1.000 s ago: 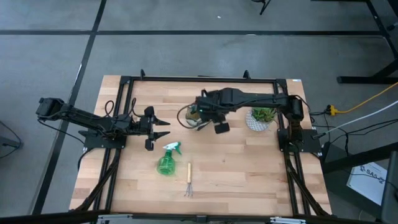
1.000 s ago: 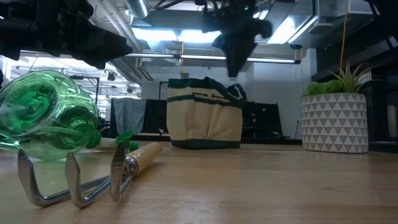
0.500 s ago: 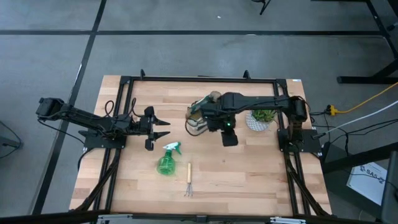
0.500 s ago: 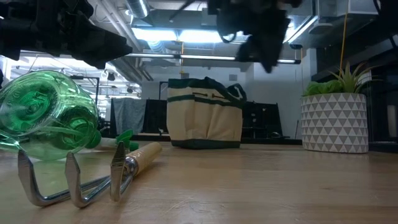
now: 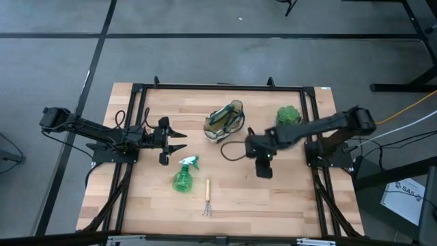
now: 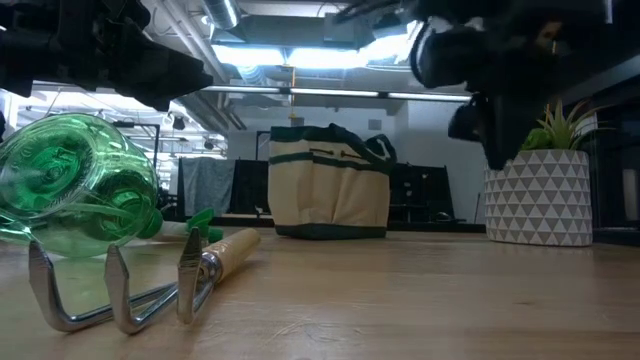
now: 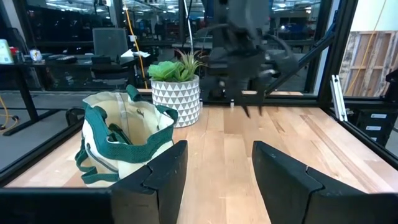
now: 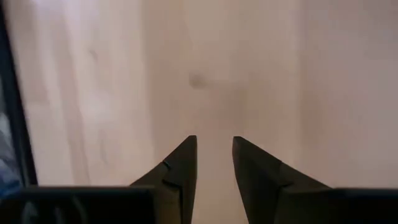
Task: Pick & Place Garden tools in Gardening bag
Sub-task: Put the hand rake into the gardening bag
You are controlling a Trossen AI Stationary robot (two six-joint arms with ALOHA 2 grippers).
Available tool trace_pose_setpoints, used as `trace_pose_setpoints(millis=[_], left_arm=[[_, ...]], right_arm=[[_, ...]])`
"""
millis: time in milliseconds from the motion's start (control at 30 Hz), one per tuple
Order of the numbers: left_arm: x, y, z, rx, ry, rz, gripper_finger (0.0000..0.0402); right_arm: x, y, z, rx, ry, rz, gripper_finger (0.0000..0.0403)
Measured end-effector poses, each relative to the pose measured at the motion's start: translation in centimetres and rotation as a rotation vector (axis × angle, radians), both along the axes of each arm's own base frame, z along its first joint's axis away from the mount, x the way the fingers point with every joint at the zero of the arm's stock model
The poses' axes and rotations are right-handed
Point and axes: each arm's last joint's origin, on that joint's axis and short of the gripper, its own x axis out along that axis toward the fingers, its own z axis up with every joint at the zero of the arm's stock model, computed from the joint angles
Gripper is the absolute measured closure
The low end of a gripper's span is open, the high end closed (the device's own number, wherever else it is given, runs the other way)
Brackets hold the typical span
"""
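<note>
The beige gardening bag (image 5: pixel 225 121) with green trim stands on its base at the table's far middle, mouth open. It also shows in the low view (image 6: pixel 330 185) and the left wrist view (image 7: pixel 121 146), with something dark inside. The green spray bottle (image 5: pixel 183 176) lies on its side. The wooden-handled rake (image 5: pixel 207 198) lies near it, toward the near edge. I see no trowel or shears on the table. My right gripper (image 5: pixel 263 171) hangs open and empty over bare wood (image 8: pixel 214 165), to the right of the bag and nearer the front. My left gripper (image 5: pixel 183 141) waits open at the left, level, facing the bag (image 7: pixel 217 168).
A potted plant (image 5: pixel 288 115) in a white patterned pot (image 6: pixel 540 195) stands to the right of the bag. A black metal frame (image 5: pixel 218 87) runs round the table's edges. Bare wood lies between the rake and my right gripper.
My right gripper has drawn away from above the bag, toward the table's right and near edges. The bag, which the arm covered before, now shows whole from above. My left arm and the bottle and rake have stayed put.
</note>
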Motion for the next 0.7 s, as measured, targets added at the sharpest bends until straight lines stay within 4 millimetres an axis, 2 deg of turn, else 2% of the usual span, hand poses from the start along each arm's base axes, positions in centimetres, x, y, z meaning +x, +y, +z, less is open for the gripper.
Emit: trace_pose_setpoints(millis=[133,300,533,700], left_arm=[[0.0,0.0,0.0,0.0,0.0,0.0,0.0225],[0.0,0.0,0.0,0.0,0.0,0.0,0.0225],[0.0,0.0,0.0,0.0,0.0,0.0,0.0224],[0.0,0.0,0.0,0.0,0.0,0.0,0.0226]], right_arm=[[-0.3,2.2,-1.9,0.06,-0.169,-0.014,0.0297],[0.2,4.0,-3.0,0.068,-0.388,-0.018,0.0297],[0.8,5.0,-2.3,0.059,-0.59,-0.032,0.0297],[1.0,5.7,-1.7,0.042,-0.69,0.049,0.0297]])
